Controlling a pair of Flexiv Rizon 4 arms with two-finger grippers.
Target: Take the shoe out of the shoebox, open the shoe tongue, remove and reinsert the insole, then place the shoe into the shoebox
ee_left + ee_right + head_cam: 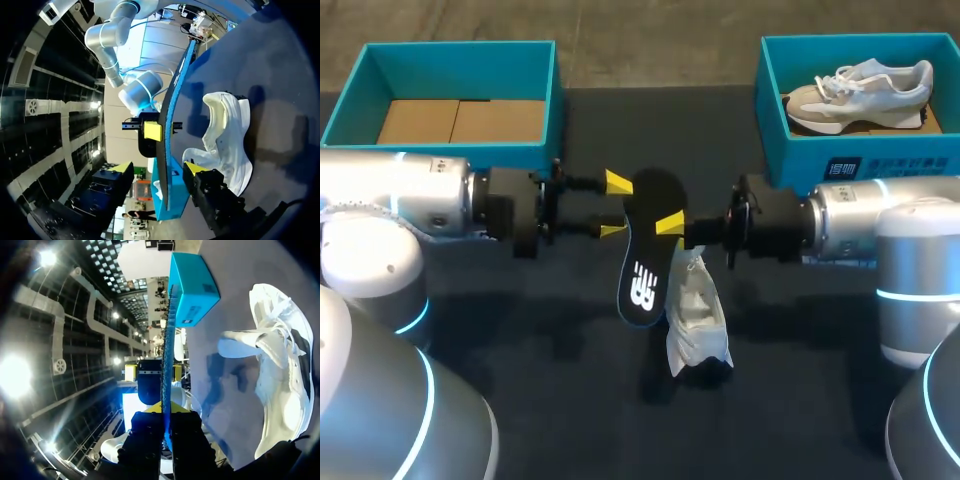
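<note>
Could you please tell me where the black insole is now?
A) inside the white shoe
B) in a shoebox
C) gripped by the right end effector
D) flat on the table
C: the right end effector pinches the insole, held on edge above the table near the white shoe.

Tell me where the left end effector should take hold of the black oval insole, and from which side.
Probably best to pinch the black oval insole across its two flat faces, on the bare stretch beside the right end effector, coming from the robot's left. It hangs thin and edge-on to the left end effector, whose open fingers straddle it.
</note>
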